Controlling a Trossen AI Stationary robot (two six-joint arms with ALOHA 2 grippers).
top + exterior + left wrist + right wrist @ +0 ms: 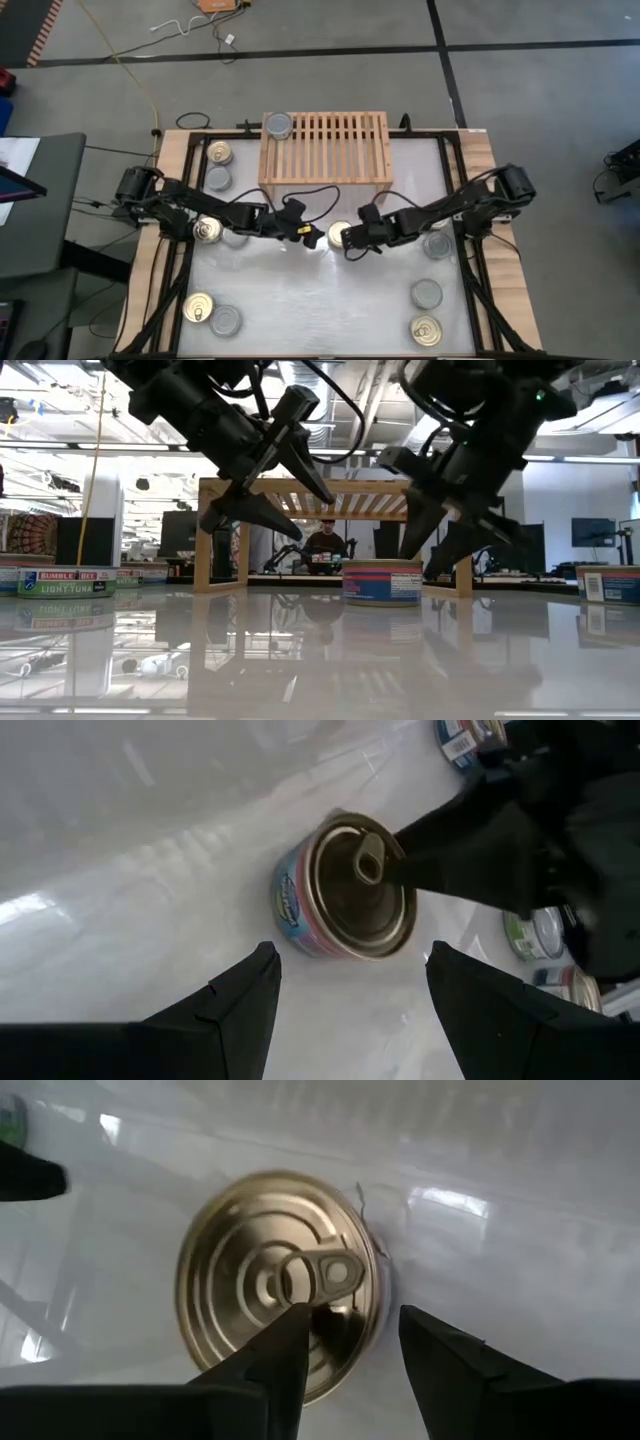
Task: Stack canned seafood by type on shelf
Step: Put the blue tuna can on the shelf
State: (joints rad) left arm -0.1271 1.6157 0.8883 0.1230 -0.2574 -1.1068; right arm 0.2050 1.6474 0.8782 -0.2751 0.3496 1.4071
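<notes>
Gold-lidded tin (278, 1285) sits mid-bench; right gripper (350, 1348) straddles its rim with open fingers, seemingly to lift it. Left gripper (350, 985) waits open nearby.

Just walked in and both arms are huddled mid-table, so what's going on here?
Both grippers are gathered at one gold-lidded tin standing on the table in front of the wooden shelf. The right gripper is over it with fingers open, one fingertip across the lid. The left gripper hangs open just beside it, holding nothing. One silver-topped tin sits on the shelf; the other tins lie along the table's sides.
</notes>
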